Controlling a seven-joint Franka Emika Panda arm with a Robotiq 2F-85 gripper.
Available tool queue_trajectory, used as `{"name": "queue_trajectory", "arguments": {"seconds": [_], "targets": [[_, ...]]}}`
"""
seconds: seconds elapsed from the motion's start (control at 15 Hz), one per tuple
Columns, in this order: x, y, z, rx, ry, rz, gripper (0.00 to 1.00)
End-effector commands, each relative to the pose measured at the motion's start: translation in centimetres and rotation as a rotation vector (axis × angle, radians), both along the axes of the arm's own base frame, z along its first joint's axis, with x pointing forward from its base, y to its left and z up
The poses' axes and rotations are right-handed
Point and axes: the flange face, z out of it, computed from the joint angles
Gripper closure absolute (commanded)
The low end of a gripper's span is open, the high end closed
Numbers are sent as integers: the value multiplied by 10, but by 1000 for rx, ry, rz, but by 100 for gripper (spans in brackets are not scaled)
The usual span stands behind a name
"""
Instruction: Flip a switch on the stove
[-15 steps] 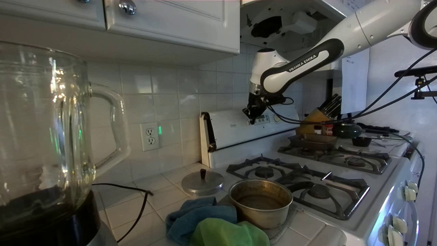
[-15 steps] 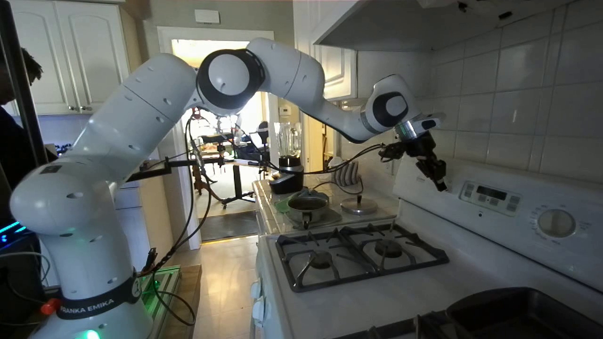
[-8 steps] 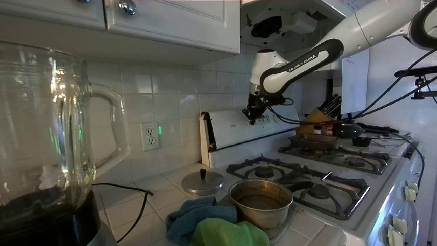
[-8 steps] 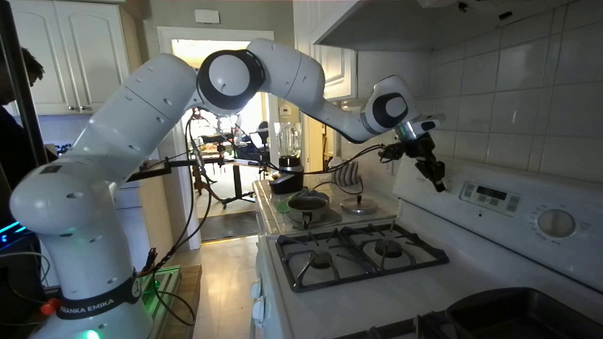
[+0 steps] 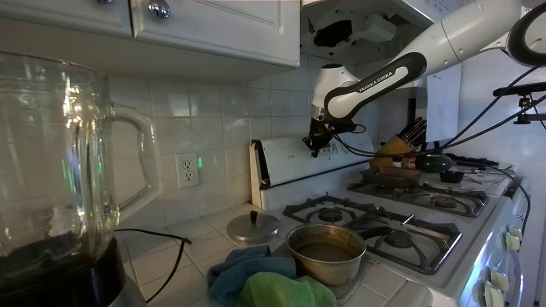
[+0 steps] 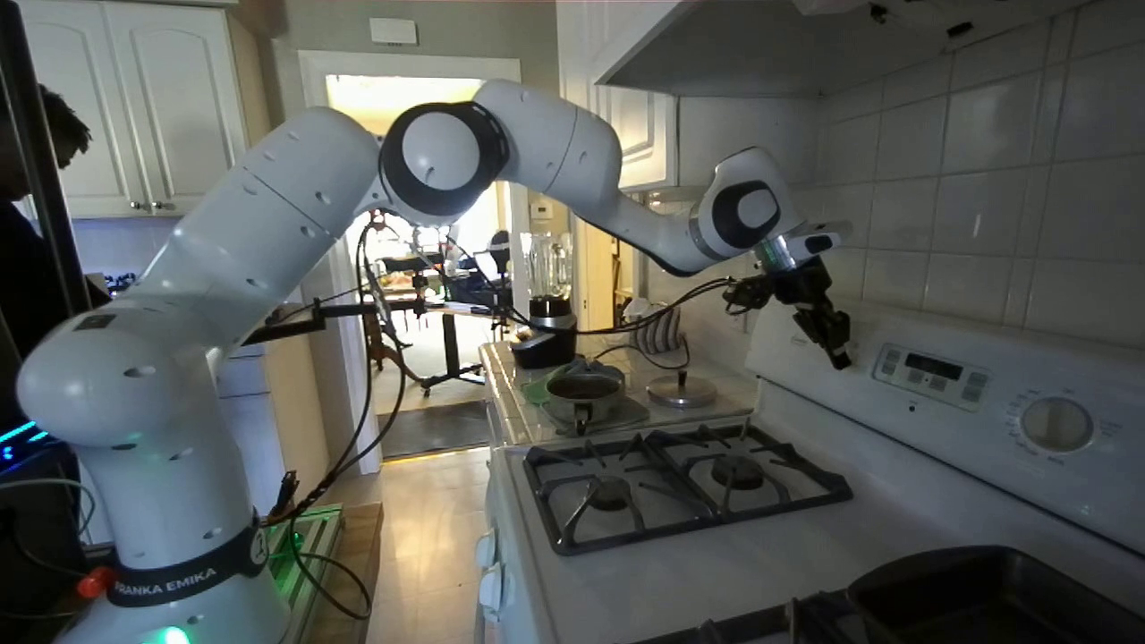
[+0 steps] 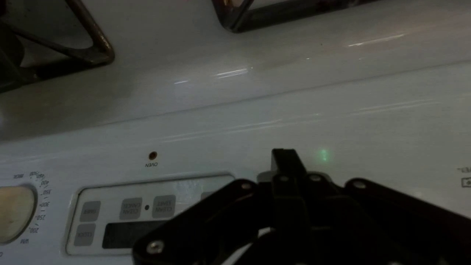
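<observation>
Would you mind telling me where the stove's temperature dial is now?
In an exterior view, the temperature dial sits at right on the back panel, just right of the display.

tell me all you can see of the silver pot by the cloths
The pot is round, dull silver metal, brownish inside, with a dark handle pointing toward the stove. Lidless and upright, it rests on a thin mat on the tiled counter. A blue cloth and a green cloth lie beside it; contact is unclear, as are any contents.

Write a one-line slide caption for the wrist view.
Shut black robot hand in front of a glossy white stove control panel, with a rectangular grey-buttoned keypad and half-seen round cream knob.
</observation>
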Motion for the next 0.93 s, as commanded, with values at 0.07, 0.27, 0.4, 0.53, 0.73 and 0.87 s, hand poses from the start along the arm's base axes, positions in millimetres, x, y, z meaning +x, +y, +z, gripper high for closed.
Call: {"name": "queue_trajectory", "arguments": {"seconds": [0.07,0.27,0.4,0.53,0.73,0.87], "targets": [[10,1,2,33,-5,-11,100],[10,3,5,28,-4,-10,100],[10,4,7,26,-5,-9,100],[10,5,8,26,-5,-8,100],[11,5,8,27,-6,-8,100],[12,5,7,28,-10,-9,100]]}}
